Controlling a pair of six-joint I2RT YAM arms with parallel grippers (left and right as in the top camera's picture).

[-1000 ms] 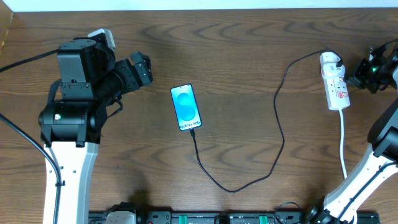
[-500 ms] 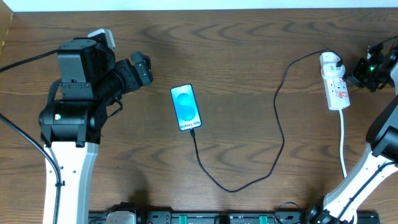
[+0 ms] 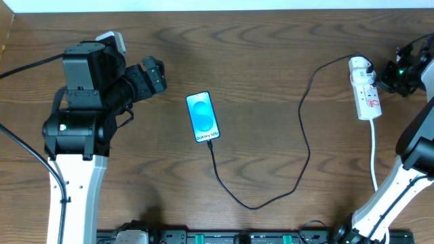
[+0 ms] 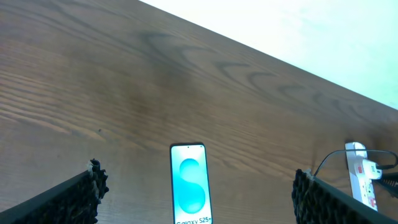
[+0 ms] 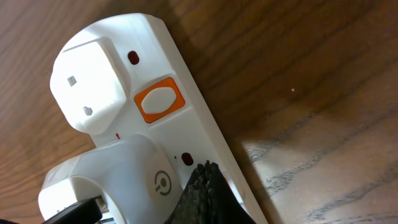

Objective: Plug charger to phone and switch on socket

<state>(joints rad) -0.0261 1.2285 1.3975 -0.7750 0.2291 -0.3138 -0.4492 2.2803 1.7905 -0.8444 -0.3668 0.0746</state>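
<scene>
Socket (image 3: pixel 365 91): lay just inboard of right pincer (image 3: pixel 386 76), long axis front-to-back
State of right pincer: tips were together
Nearer arm: right

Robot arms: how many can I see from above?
2. The left arm stands at the left side of the table, bent toward the phone; the right arm rises at the right edge, reaching to the socket. None seems hidden.

Left jaws apart, right jaws closed
</scene>
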